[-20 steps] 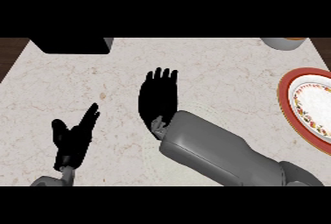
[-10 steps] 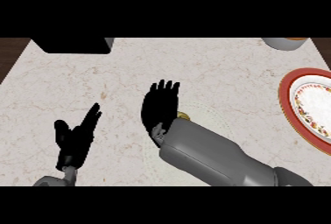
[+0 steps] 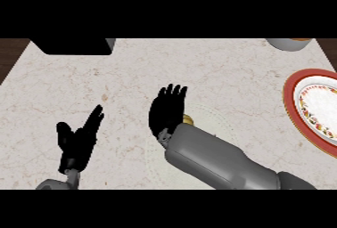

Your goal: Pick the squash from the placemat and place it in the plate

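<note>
My right hand (image 3: 168, 111) is open at the counter's middle, fingers straight and pointing away, lying over the pale placemat (image 3: 209, 116). A small tan sliver of the squash (image 3: 188, 119) shows at the hand's right edge; the rest is hidden under the palm and forearm. The plate (image 3: 314, 112), white with a red rim and patterned band, lies at the right edge, partly cut off. My left hand (image 3: 79, 139) rests open at the lower left, fingers up.
A black box (image 3: 74, 46) stands at the back left of the marble counter. A grey bowl rim (image 3: 289, 43) shows at the back right. Dark wood floor borders the counter's left edge.
My right hand has drawn back toward me and slightly right, lowering over the placemat; a bit of the squash now shows beside it. The left hand has stayed still.
</note>
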Robot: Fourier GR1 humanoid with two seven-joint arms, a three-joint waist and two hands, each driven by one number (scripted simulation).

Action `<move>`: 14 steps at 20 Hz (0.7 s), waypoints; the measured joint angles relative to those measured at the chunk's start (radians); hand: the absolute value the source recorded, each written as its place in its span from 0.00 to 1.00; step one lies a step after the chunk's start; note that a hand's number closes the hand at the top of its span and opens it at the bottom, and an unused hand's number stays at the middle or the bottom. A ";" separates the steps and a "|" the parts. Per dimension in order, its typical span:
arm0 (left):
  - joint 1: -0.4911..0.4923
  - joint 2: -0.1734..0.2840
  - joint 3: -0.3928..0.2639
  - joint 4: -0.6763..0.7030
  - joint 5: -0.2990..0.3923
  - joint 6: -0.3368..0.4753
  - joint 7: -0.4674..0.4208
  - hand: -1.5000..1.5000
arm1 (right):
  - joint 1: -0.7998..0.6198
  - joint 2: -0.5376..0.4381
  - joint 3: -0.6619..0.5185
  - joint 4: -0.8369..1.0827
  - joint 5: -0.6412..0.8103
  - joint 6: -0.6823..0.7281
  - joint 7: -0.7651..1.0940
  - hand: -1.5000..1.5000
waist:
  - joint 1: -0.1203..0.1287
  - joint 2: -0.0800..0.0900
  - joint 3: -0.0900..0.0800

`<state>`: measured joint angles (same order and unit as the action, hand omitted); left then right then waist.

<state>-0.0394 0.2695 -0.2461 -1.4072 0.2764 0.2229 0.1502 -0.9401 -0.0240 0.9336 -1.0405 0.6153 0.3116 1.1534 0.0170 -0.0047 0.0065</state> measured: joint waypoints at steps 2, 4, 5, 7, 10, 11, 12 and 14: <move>0.002 -0.003 0.001 -0.007 -0.005 0.006 0.008 0.50 | 0.005 0.000 -0.001 0.012 0.011 0.004 -0.006 0.00 | -0.003 -0.001 0.000; 0.001 0.001 0.004 -0.004 -0.005 -0.007 0.007 0.50 | 0.022 0.000 0.012 0.021 0.018 -0.002 -0.002 0.00 | -0.003 0.000 0.000; 0.009 0.002 0.005 -0.011 -0.006 -0.007 0.006 0.50 | 0.025 0.001 0.005 0.028 0.021 -0.001 -0.008 0.00 | -0.004 -0.001 0.000; 0.010 0.001 0.009 -0.013 -0.004 -0.014 0.009 0.50 | 0.026 0.001 -0.004 0.042 0.025 0.002 -0.017 0.00 | -0.004 0.000 0.000; 0.020 -0.003 0.013 -0.015 -0.012 -0.018 -0.007 0.50 | 0.050 0.002 -0.005 0.059 0.038 0.000 -0.023 0.00 | -0.004 0.000 0.000; 0.027 0.000 0.013 -0.027 -0.011 -0.021 -0.001 0.50 | 0.056 0.002 -0.003 0.066 0.035 0.000 -0.024 0.00 | -0.002 0.000 0.000; 0.024 0.003 0.019 -0.023 -0.005 -0.030 0.003 0.50 | 0.055 0.003 -0.010 0.074 0.035 0.002 -0.029 1.00 | -0.003 0.000 0.000; 0.015 0.001 0.020 -0.021 -0.006 -0.033 0.013 0.50 | 0.056 0.003 -0.003 0.088 0.014 0.023 -0.041 1.00 | -0.001 0.000 -0.001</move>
<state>-0.0240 0.2701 -0.2265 -1.4280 0.2704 0.1903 0.1635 -0.8846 -0.0211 0.9302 -0.9528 0.6298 0.3344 1.1127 0.0163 -0.0046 0.0060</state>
